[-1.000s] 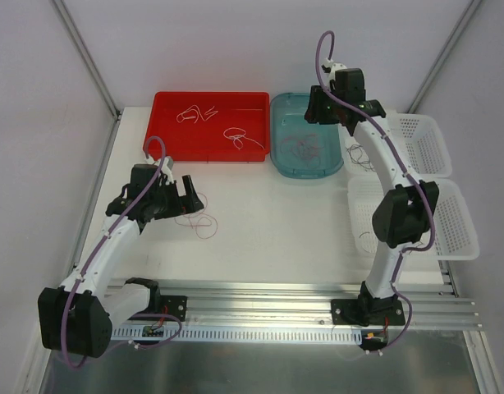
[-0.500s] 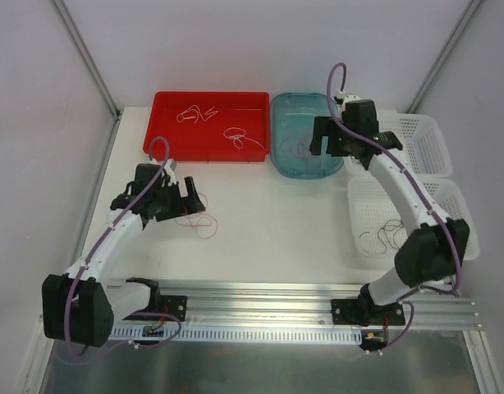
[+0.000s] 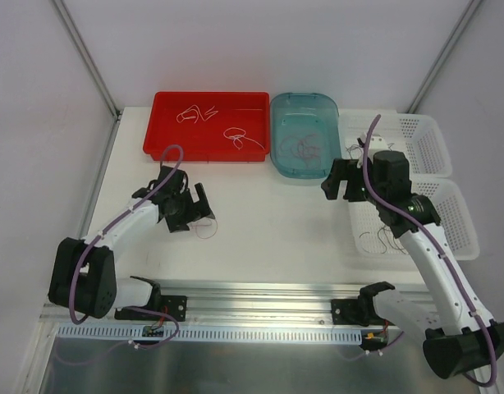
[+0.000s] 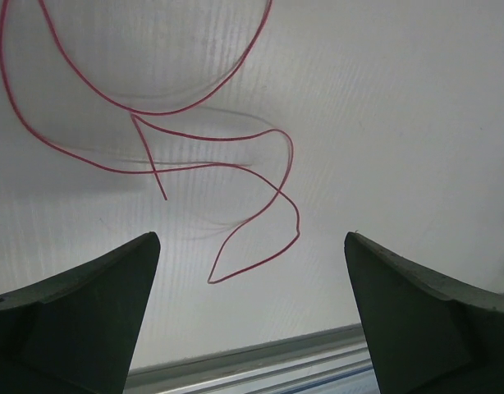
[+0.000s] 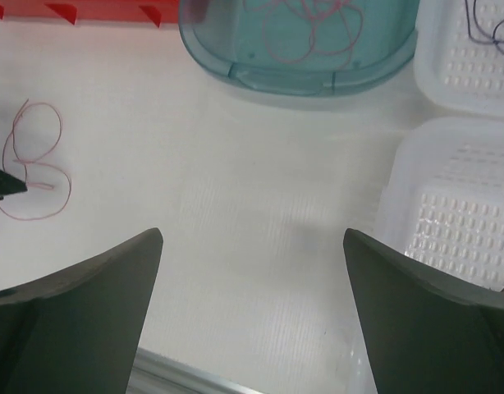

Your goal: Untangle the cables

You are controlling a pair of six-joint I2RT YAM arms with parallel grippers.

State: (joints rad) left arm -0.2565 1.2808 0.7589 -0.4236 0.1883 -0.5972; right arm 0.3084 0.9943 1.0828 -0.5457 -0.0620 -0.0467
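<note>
A thin red cable [image 4: 298, 223] lies in loose loops on the white table [image 3: 268, 222], also seen from above as the red cable [image 3: 205, 229]. My left gripper [image 3: 191, 212] hovers over it, open. In the left wrist view my left gripper [image 4: 250, 238] has the cable's near loop just ahead of its empty fingers. My right gripper [image 3: 338, 179] is open over bare table in front of the teal bin [image 3: 274, 131]; my right gripper [image 5: 253, 232] holds nothing. The right wrist view shows the red cable [image 5: 68, 187] far to the left.
Dark red cables [image 3: 305, 148] lie in the teal bin [image 5: 293, 82]. White cables [image 3: 235, 138] lie in the red tray [image 3: 158, 139]. Two white baskets [image 3: 457, 213] [image 3: 424, 139] at the right hold black cables [image 3: 383, 238]. A metal rail [image 3: 268, 295] runs along the near edge.
My right arm has swung back from above the teal bin to the table in front of it. My left gripper has shifted nearer and to the right, over the red cable.
</note>
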